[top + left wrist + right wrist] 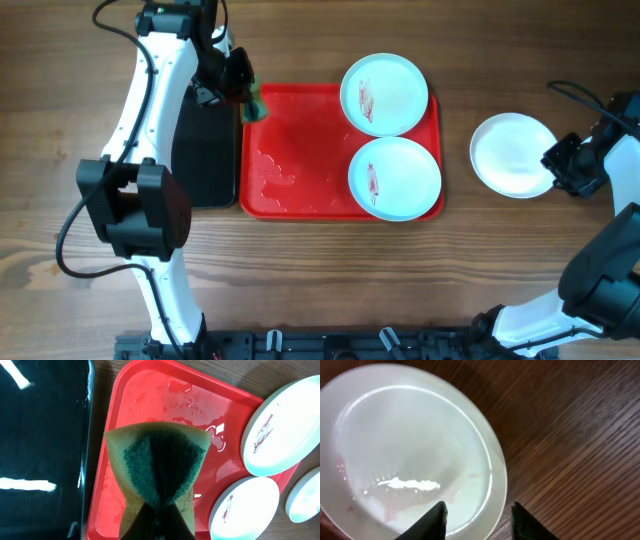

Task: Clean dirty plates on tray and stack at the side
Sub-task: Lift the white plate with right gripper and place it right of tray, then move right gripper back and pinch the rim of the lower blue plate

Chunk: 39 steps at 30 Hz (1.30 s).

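left claw (pixel 241 86) clamped on a yellow-and-green sponge (pixel 157 465); right claw (pixel 479 522) spread open at the cream-white round plate (pixel 512 153).

Sponge is folded in the grip, green face to the wrist camera, over the top-left corner (overhead view) of the large red rectangular plastic tray (pixel 290 150). Tray sits mid wooden counter (pixel 50 100), with wet patches on its bare left half. On its right half are the far pale blue round plate (pixel 384 94) and the near pale blue round plate (pixel 394 178), close together, each with a reddish-brown smear. Cream-white plate is off the tray, on the counter to its right, with a wet sheen and faint pinkish traces. Right claw fingers straddle its rim; contact unclear. Smaller black rectangular tray (pixel 205 160) lies just beside the red tray's left edge.
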{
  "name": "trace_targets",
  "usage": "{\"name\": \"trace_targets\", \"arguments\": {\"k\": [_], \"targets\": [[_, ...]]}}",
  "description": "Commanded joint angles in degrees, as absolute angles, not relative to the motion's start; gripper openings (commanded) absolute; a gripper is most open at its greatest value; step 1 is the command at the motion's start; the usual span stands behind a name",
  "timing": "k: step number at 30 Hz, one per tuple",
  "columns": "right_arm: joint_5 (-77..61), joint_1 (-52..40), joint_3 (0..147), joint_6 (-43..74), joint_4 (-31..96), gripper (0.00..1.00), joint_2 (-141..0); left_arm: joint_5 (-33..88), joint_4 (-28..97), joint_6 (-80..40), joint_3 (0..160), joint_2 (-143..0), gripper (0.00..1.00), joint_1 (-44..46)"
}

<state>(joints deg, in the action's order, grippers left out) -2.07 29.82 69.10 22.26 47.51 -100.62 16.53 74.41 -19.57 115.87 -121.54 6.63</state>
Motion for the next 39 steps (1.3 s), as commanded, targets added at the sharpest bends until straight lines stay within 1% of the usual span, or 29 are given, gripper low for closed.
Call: {"name": "trace_targets", "arguments": {"k": [1, 5, 9, 12, 14, 20, 22, 27, 30, 37, 39], "targets": [[-8.56, 29.65, 73.36, 20.56, 50.68, 0.43, -101.36, 16.38, 74.43, -18.41, 116.14, -121.82, 0.04, 6.87], [-17.8, 28.4, 79.33, 12.36, 56.42, 0.41, -100.42, 16.38, 74.39, -18.41, 116.14, -121.82, 0.04, 6.87], [-25.41, 23.86, 80.36, 5.98, 58.87, 0.41, -97.73, 16.36, 74.39, -18.41, 116.14, -121.82, 0.04, 6.87], [-23.99, 14.22, 78.7, 4.54, 59.31, 0.41, -97.67, 16.34, 74.39, -18.41, 116.14, -121.82, 0.04, 6.92], [-21.56, 10.26, 76.97, 4.73, 57.91, 0.41, -97.73, 15.92, 74.41, -18.41, 116.14, -121.82, 0.04, 6.92], [-11.35, 1.02, 70.61, 13.04, 53.52, 0.4, -98.06, 15.92, 74.43, -18.41, 116.14, -121.82, 0.04, 7.2], [-8.8, -0.4, 69.01, 15.68, 53.45, 0.39, -98.08, 15.92, 74.41, -18.41, 116.14, -121.82, 0.04, 7.44], [-8.51, -1.54, 65.41, 17.93, 52.88, 0.33, -98.08, 14.76, 74.3, -18.41, 116.14, -121.82, 0.04, 8.16], [-8.54, -1.54, 63.44, 18.06, 51.2, 0.26, -98.08, 14.7, 74.0, -18.41, 116.14, -121.82, 0.04, 8.38], [-8.56, -1.54, 59.33, 18.09, 47.79, 0.22, -98.08, 14.7, 73.91, -18.41, 116.14, -121.82, 0.04, 8.43], [-8.6, -1.54, 58.92, 18.06, 47.13, 0.16, -98.08, 14.7, 73.8, -18.44, 116.14, -121.82, 0.04, 8.43]]}}
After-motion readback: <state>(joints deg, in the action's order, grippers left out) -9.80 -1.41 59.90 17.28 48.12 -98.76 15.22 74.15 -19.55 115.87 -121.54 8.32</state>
